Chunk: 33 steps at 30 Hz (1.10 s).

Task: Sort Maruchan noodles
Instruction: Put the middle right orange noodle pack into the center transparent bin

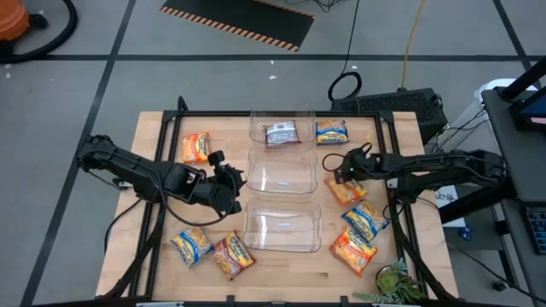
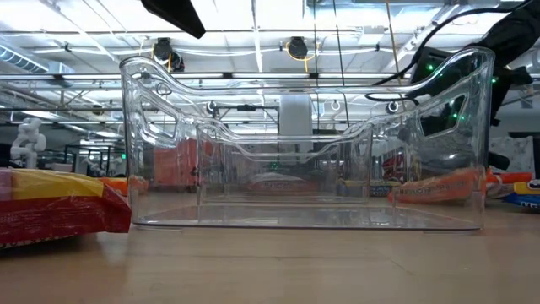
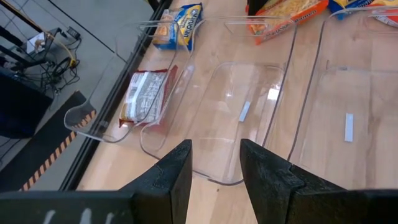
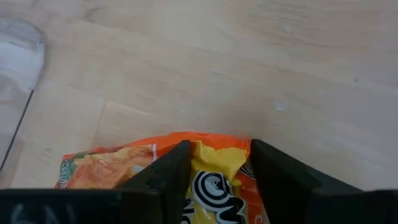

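My right gripper (image 4: 214, 163) straddles the orange packet (image 4: 124, 168), not clenched; light, crinkly, slippery, so I'd pinch its edge.

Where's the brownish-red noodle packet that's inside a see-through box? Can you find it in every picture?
High view: the reddish-brown glossy noodle packet lies in the farthest bin, top middle.
Low view: cannot tell; the bins in front blur everything behind them.
Left wrist view: left of middle, inside the same bin.
Right wrist view: not in it.
Shared landmark: the clear plastic bin around the packet, also seen in the left wrist view.
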Tool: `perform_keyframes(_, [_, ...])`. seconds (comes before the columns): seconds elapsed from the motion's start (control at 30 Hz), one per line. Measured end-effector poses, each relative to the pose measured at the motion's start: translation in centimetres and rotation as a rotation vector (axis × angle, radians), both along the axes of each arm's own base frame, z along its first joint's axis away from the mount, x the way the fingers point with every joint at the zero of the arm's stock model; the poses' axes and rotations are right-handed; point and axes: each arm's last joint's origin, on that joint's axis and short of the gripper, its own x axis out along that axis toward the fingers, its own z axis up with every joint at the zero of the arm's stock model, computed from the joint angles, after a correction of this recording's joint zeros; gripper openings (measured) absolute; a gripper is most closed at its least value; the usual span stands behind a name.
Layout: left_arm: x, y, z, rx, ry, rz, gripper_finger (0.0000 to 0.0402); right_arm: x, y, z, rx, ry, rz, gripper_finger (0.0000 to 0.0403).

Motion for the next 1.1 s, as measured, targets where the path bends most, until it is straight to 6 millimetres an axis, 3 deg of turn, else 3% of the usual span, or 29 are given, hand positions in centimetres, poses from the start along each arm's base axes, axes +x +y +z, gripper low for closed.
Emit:
perform_keyframes(0.43, [0.0, 0.0, 0.0, 0.002, 0.001, -0.001, 0.0141, 0.7, -0.2, 0.3, -0.065, -0.047, 0.127, 0.0007])
perform_keyframes(0.73, [0.1, 0.3, 0.0, -0.005, -0.004, 0.018, 0.0141, 1.6, -0.4, 2.5, -0.139, -0.131, 0.203, 0.0])
perform_keyframes(1.1, [0.1, 0.6, 0.0, -0.053, -0.037, 0.075, 0.0141, 1.8, 0.0, 7.7, -0.294, -0.304, 0.284, 0.0])
